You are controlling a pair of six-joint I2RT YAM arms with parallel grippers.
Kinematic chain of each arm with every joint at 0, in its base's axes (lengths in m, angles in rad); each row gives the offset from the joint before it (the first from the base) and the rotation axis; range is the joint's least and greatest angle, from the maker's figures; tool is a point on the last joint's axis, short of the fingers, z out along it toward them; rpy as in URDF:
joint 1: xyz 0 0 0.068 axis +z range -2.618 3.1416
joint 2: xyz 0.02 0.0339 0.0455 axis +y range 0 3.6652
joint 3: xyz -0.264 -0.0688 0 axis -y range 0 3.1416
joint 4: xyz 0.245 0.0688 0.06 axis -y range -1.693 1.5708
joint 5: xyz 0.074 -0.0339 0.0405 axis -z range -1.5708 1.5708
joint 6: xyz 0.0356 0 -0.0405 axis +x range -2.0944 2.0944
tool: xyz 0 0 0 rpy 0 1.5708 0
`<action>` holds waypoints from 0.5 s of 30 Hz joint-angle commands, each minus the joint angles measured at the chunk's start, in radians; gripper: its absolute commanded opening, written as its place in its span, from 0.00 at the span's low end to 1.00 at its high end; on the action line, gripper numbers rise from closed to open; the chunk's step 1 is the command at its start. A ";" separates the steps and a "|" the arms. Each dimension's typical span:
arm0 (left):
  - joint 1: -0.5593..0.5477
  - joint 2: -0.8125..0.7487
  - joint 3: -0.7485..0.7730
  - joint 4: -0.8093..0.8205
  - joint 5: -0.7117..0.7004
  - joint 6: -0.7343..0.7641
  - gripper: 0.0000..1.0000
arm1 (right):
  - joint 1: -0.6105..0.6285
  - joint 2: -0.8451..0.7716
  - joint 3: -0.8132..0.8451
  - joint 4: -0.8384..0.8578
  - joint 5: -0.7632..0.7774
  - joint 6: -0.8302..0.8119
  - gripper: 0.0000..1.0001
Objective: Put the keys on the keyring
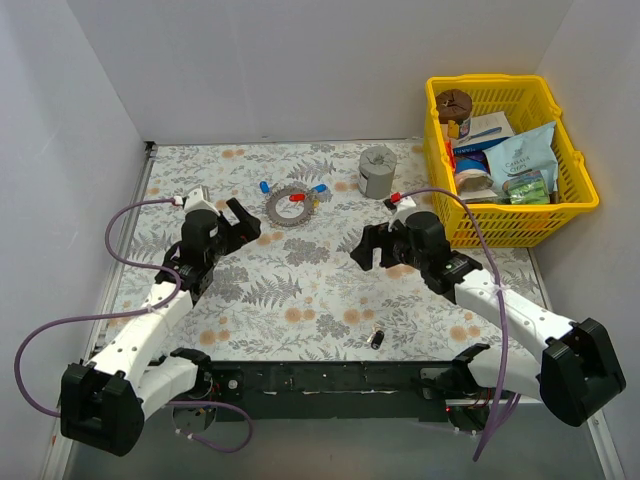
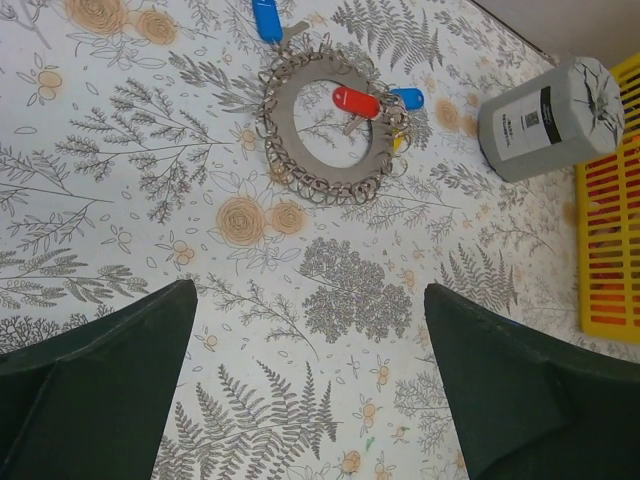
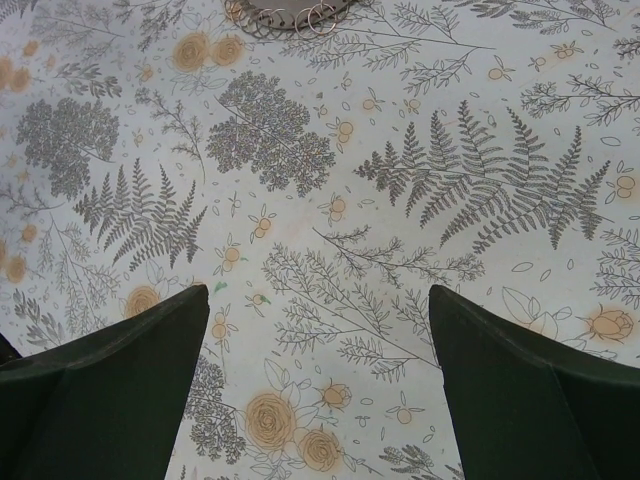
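Left gripper [image 2: 308,296]: two broad, matte, dark-green fingers [image 2: 100,390] spread to their full width, nothing between them but the printed cloth. Right gripper [image 3: 315,292]: the same pair of blunt dark pads, likewise fully parted and holding nothing. Both hover over the tablecloth [image 1: 300,290], a pale sheet patterned with grey ferns and orange blossoms. The keyring [image 2: 283,112] lies flat on the cloth ahead of the left gripper's fingers and apart from them; it is a single flat grey metal annulus whose outer rim is fringed with many small wire loops. In the right wrist view only its lower rim shows at the top edge, well beyond the fingertips. Four keys [image 2: 355,101] with plastic heads are visible: one red, lying across the ring's opening, one yellow, partly hidden at the right rim, and two blue, one [image 2: 407,98] against the right rim, one [image 2: 267,20] just outside the upper left rim. Farther out stand one grey cylindrical wrapped roll, one yellow slatted plastic basket [image 1: 565,212] holding packets, and one small black cylinder [image 1: 377,339] near the arm bases.
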 commanded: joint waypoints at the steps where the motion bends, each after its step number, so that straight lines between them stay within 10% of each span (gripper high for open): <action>1: 0.003 -0.034 -0.001 0.038 0.059 0.057 0.98 | 0.021 0.004 0.060 0.002 0.019 -0.028 0.98; 15: 0.003 0.384 0.287 -0.012 0.139 0.076 0.98 | 0.024 -0.010 0.081 -0.034 0.024 -0.076 0.98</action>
